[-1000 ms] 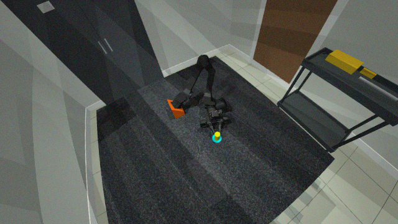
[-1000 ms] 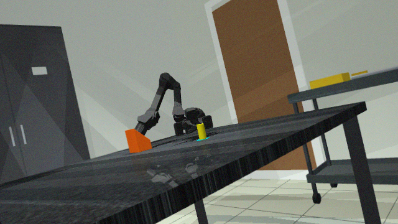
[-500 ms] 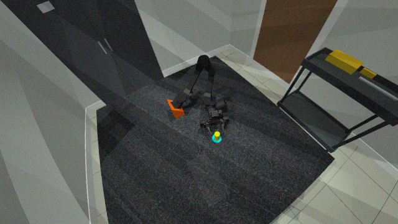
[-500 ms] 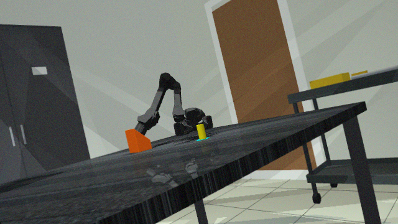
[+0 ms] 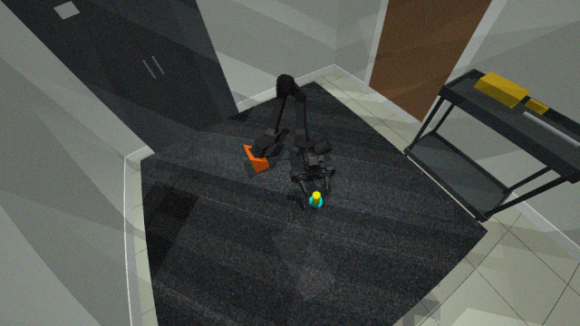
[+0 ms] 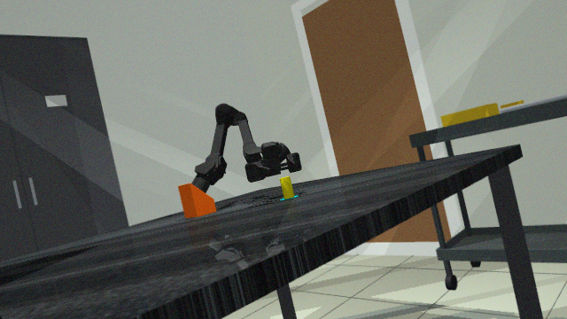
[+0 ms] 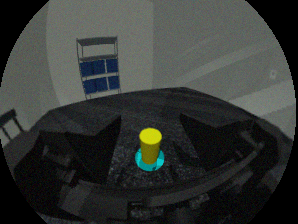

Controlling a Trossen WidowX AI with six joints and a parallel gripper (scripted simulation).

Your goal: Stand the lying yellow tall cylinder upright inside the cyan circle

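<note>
The yellow tall cylinder (image 5: 316,196) (image 6: 287,188) (image 7: 150,147) stands upright on the cyan circle (image 5: 316,206) (image 6: 296,196) (image 7: 149,167). In the wrist view the circle shows around its base, with more of it at the near side and the sides; the far part is hidden behind the cylinder. My gripper (image 5: 315,187) (image 6: 276,170) (image 7: 152,116) is wide open and empty. In the exterior view it hangs above the table, close to the cylinder's top. In the wrist view the cylinder shows in the gap between the two fingers, touching neither.
An orange wedge-shaped block (image 5: 260,165) (image 6: 195,203) stands beside the arm's base. The dark table top (image 5: 362,254) (image 6: 146,257) carries the arm. Beyond the table stands a dark trolley (image 5: 458,167) (image 6: 487,121) with yellow boxes on its top.
</note>
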